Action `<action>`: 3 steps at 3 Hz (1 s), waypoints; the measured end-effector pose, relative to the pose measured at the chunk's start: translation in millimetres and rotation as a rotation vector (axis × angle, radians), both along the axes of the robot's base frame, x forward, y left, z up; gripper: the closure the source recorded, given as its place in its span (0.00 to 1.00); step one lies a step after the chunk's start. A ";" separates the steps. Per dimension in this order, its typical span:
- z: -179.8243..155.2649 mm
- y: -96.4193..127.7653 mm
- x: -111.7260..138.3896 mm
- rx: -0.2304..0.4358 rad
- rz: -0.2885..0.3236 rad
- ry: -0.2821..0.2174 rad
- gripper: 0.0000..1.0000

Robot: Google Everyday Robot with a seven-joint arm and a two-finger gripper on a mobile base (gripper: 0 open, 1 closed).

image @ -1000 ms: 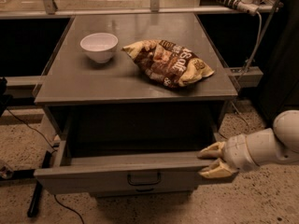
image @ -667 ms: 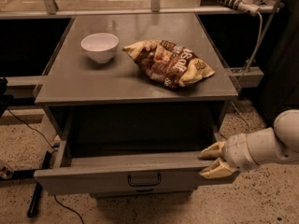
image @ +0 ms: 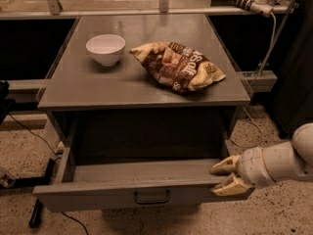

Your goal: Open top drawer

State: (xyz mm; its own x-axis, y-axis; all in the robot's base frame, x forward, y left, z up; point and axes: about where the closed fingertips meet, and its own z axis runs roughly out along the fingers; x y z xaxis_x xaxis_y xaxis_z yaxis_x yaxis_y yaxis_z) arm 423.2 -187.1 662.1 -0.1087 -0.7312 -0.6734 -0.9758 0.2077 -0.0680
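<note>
The top drawer (image: 102, 192) of the grey metal cabinet stands pulled far out toward me. Its flat front carries a small black loop handle (image: 152, 197) at the centre, and its inside looks dark and empty. My gripper (image: 220, 179) is at the drawer's front right corner. One tan finger (image: 224, 167) lies above the front rim and the other sits below it, against the drawer front. The white arm comes in from the right edge. The lower drawers are out of view.
On the cabinet top (image: 117, 84) stand a white bowl (image: 105, 48) at the left and a brown snack bag (image: 178, 65) at the right. Cables (image: 261, 48) hang at the right. A black cord and a stand leg (image: 41, 204) lie on the speckled floor at the left.
</note>
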 end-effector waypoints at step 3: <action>-2.1 -0.4 -12.4 0.034 0.027 0.038 0.34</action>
